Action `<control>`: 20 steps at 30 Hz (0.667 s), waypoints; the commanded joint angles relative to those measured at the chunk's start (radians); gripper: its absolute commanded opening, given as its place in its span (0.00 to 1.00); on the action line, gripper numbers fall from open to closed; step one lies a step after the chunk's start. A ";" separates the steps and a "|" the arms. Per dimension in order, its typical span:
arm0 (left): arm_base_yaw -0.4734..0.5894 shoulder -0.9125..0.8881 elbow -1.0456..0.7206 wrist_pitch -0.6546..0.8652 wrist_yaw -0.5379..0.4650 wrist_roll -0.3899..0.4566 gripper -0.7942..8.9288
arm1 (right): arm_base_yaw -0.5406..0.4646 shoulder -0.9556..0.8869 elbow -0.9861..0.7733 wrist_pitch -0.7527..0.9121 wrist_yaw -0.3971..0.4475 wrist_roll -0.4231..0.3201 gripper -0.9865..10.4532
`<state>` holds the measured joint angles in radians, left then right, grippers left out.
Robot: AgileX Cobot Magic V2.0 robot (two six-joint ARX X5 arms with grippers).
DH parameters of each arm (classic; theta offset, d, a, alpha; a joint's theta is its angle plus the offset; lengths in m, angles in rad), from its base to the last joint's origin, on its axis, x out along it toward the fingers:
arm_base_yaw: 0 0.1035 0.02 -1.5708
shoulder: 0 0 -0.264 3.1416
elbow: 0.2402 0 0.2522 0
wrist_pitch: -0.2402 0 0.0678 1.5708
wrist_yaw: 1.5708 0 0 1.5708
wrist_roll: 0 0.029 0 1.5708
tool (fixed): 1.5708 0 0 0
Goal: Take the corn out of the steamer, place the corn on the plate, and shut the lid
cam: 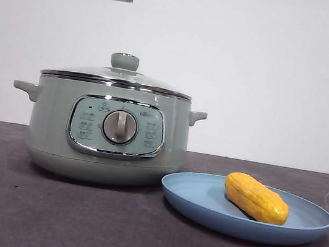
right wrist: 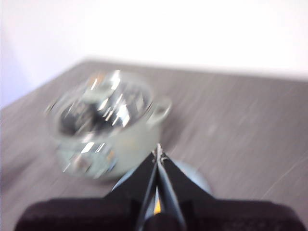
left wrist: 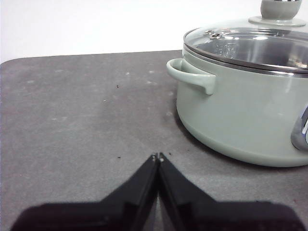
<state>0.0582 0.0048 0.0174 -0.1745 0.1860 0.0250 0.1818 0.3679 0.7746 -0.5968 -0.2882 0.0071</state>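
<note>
Jaws pressed together on both sides: the left gripper (left wrist: pixel 158 156) sits low over the table (left wrist: pixel 72 120) beside the steamer (cam: pixel 108 132), the right gripper (right wrist: pixel 159 150) hangs above it, empty. The lid (cam: pixel 119 75) is on, and the corn (cam: pixel 256 198) lies on the plate (cam: pixel 202 198).

I'm looking at a dark grey table (cam: pixel 74 222) with just two things sitting straight on it: the green steamer (cam: pixel 107 127) and, just beside it, the blue plate (cam: pixel 202 198), rims nearly touching.
</note>
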 commanded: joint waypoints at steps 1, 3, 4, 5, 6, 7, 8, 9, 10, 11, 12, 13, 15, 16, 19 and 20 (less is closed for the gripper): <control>0.003 -0.003 -0.013 0.002 0.000 -0.006 0.08 | -0.061 -0.053 -0.097 0.121 0.001 -0.027 0.09; 0.003 -0.003 -0.013 0.002 -0.001 -0.006 0.08 | -0.092 -0.105 -0.187 0.222 0.000 -0.022 0.09; 0.003 -0.003 -0.013 0.002 0.000 -0.006 0.08 | -0.101 -0.126 -0.230 0.262 0.000 -0.014 0.09; 0.003 -0.003 -0.013 0.002 0.000 -0.006 0.08 | -0.109 -0.150 -0.280 0.305 0.000 -0.002 0.09; 0.003 -0.003 -0.013 0.002 0.000 -0.006 0.08 | -0.114 -0.172 -0.332 0.348 0.002 0.006 0.09; 0.003 -0.003 -0.013 0.002 0.000 -0.006 0.08 | -0.117 -0.189 -0.374 0.381 0.003 0.013 0.09; 0.003 -0.003 -0.013 0.002 -0.001 -0.006 0.08 | -0.122 -0.207 -0.422 0.418 0.008 0.024 0.09; 0.003 -0.003 -0.013 0.002 0.000 -0.006 0.08 | -0.124 -0.225 -0.465 0.447 0.010 0.032 0.09; 0.003 -0.003 -0.013 0.002 0.000 -0.006 0.08 | -0.124 -0.238 -0.498 0.466 0.010 0.036 0.09; 0.003 -0.003 -0.013 0.002 0.000 -0.006 0.08 | -0.124 -0.254 -0.534 0.482 0.010 0.039 0.09; 0.003 -0.003 -0.013 0.002 0.000 -0.006 0.08 | -0.124 -0.270 -0.569 0.503 0.010 0.048 0.09; 0.003 -0.003 -0.013 0.002 0.000 -0.006 0.08 | -0.124 -0.284 -0.597 0.518 0.011 0.057 0.09; 0.003 -0.003 -0.013 0.002 0.000 -0.006 0.08 | -0.124 -0.316 -0.650 0.533 0.036 0.081 0.09; 0.003 -0.003 -0.013 0.002 0.000 -0.006 0.08 | -0.124 -0.332 -0.673 0.533 0.056 0.096 0.09; 0.003 -0.003 -0.013 0.002 0.000 -0.006 0.08 | -0.124 -0.367 -0.724 0.537 0.075 0.130 0.09; 0.003 -0.003 -0.013 0.002 0.000 -0.006 0.08 | -0.124 -0.367 -0.734 0.536 0.082 0.137 0.09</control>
<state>0.0582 0.0048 0.0174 -0.1741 0.1860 0.0250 0.0586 0.0048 0.0547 -0.0734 -0.2127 0.1097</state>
